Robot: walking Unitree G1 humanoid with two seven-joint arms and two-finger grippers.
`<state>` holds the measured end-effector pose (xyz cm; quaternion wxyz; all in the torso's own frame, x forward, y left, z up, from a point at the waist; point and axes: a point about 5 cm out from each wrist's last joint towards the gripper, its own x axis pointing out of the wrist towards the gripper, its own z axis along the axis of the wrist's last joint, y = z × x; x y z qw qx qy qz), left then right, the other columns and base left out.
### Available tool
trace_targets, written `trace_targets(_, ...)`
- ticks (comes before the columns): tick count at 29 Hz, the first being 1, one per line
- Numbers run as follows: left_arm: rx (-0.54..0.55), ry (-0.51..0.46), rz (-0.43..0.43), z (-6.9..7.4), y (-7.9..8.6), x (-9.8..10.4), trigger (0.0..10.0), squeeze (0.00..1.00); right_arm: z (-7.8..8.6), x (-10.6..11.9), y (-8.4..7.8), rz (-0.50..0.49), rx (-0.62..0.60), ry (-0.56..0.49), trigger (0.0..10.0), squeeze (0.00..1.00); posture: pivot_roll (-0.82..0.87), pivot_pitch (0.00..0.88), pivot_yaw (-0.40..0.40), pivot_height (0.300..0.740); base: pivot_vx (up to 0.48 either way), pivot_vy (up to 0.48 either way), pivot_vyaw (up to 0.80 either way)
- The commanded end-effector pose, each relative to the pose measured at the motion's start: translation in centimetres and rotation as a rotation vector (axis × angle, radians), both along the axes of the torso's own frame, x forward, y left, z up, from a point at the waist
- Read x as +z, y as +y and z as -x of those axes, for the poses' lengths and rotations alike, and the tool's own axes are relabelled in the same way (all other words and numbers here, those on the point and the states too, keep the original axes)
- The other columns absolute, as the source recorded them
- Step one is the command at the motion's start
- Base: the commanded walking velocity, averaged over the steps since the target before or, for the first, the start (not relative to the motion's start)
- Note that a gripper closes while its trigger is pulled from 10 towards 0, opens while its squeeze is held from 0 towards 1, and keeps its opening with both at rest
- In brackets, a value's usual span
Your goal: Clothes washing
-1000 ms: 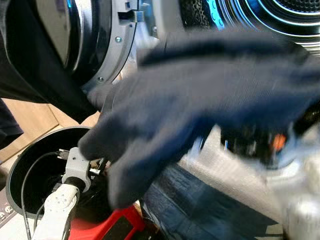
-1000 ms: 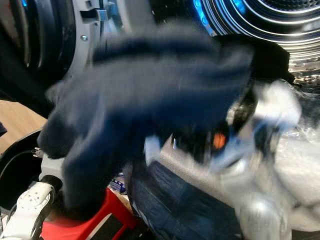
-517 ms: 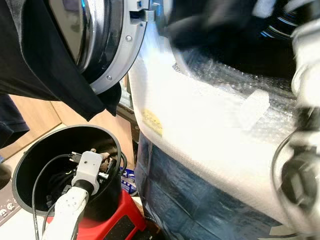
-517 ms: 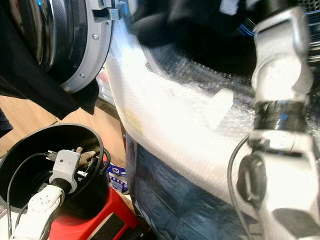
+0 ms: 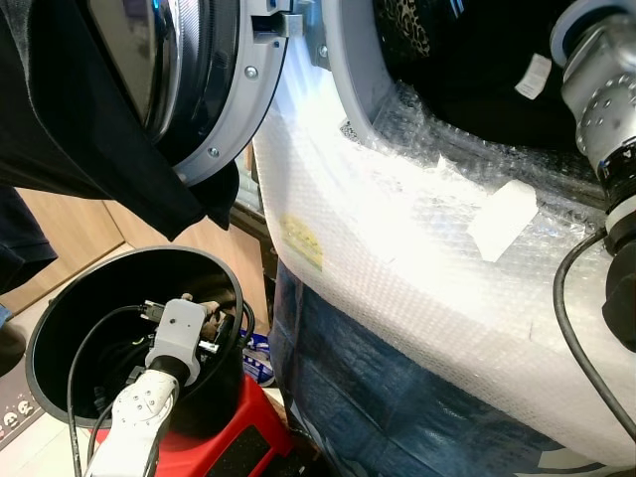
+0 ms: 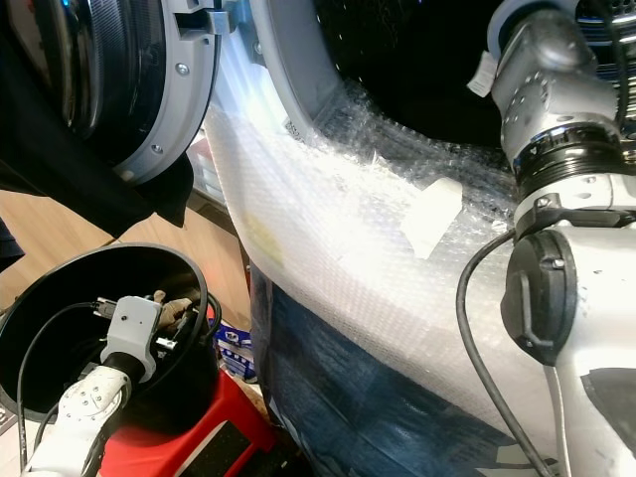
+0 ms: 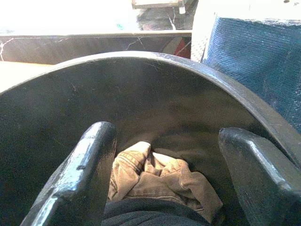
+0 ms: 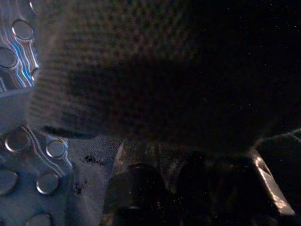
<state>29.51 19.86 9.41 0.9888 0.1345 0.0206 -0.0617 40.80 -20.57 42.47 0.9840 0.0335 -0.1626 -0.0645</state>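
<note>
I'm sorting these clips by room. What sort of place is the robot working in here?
Probably a home laundry corner. A front-loading washing machine, wrapped in bubble wrap, stands with its round door swung open, and beside it a black bucket holds clothes, among them a tan garment.

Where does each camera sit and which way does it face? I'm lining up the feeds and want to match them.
Left eye view: on the head, looking down at the washer door, bubble wrap and black bucket; both silver arms show.
Right eye view: beside it, same scene.
Left wrist view: on the left wrist, looking along the open left gripper into the bucket at tan clothing.
Right wrist view: on the right wrist, inside the drum, facing dark cloth.
Shared: the bucket shows in the eye views and the left wrist view.
</note>
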Motion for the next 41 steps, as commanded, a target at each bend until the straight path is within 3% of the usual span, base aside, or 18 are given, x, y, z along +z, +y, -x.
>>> trace_targets(1, -0.037, 0.059, -0.002, 0.5, -0.8, -1.3, 10.0, 0.0, 0.5, 1.3, -0.4, 0.038, -0.024, -0.03, 10.0, 1.0, 0.03, 0.099, -0.03, 0.74, 0.0, 0.0, 0.0)
trace_targets(6, -0.053, 0.063, 0.009, 0.6, -1.3, -1.4, 10.0, 0.0, -0.1, -0.6, -0.7, 0.13, -0.053, 0.065, 10.0, 1.0, 0.02, 0.098, -0.037, 0.74, 0.0, 0.0, 0.0)
trace_targets(9, -0.057, 0.065, 0.011, 0.6, -1.4, -1.4, 10.0, 0.0, 0.1, -0.3, -1.2, 0.138, -0.083, 0.051, 10.0, 1.0, 0.02, 0.098, -0.037, 0.74, 0.0, 0.0, 0.0)
trace_targets(13, -0.058, 0.062, 0.012, 0.5, -1.4, -1.4, 10.0, 0.0, 2.7, 4.6, -3.3, 0.097, -0.258, -0.235, 10.0, 1.0, 0.02, 0.098, -0.032, 0.74, 0.0, 0.0, 0.0)
trace_targets(21, -0.046, 0.054, 0.019, 0.5, -1.1, -1.1, 10.0, 0.0, 3.8, 5.5, -5.1, -0.022, -0.327, -0.325, 10.0, 1.0, 0.04, 0.099, -0.024, 0.74, 0.0, 0.0, 0.0)
trace_targets(23, -0.054, 0.058, 0.012, 0.5, -1.1, -1.1, 10.0, 0.0, 3.6, 5.1, -5.2, -0.026, -0.331, -0.315, 10.0, 1.0, 0.04, 0.1, -0.021, 0.74, 0.0, 0.0, 0.0)
trace_targets(27, -0.069, 0.064, 0.008, 0.4, -1.1, -1.1, 10.0, 0.0, 0.5, 0.5, -1.8, 0.225, -0.104, 0.0, 10.0, 1.0, 0.03, 0.1, -0.014, 0.74, 0.0, 0.0, 0.0)
trace_targets(29, -0.077, 0.065, 0.009, 0.4, -1.3, -1.1, 10.0, 0.0, 0.5, 0.4, -1.9, 0.182, -0.132, -0.026, 10.0, 1.0, 0.03, 0.102, -0.014, 0.74, 0.0, 0.0, 0.0)
trace_targets(31, -0.082, 0.062, 0.017, 0.4, -1.6, -1.0, 10.0, 0.0, 1.6, 2.6, -3.0, 0.074, -0.204, -0.151, 10.0, 1.0, 0.03, 0.102, -0.014, 0.74, 0.0, 0.0, 0.0)
trace_targets(35, -0.085, 0.06, 0.02, 0.4, -1.8, -1.0, 10.0, 0.0, 3.4, 5.5, -4.0, 0.049, -0.278, -0.302, 10.0, 1.0, 0.03, 0.104, -0.013, 0.74, 0.0, 0.0, 0.0)
trace_targets(41, -0.091, 0.063, 0.019, 0.4, -1.8, -1.0, 10.0, 0.0, 3.7, 6.2, -4.0, 0.049, -0.237, -0.326, 10.0, 1.0, 0.03, 0.107, -0.011, 0.74, 0.0, 0.0, 0.0)
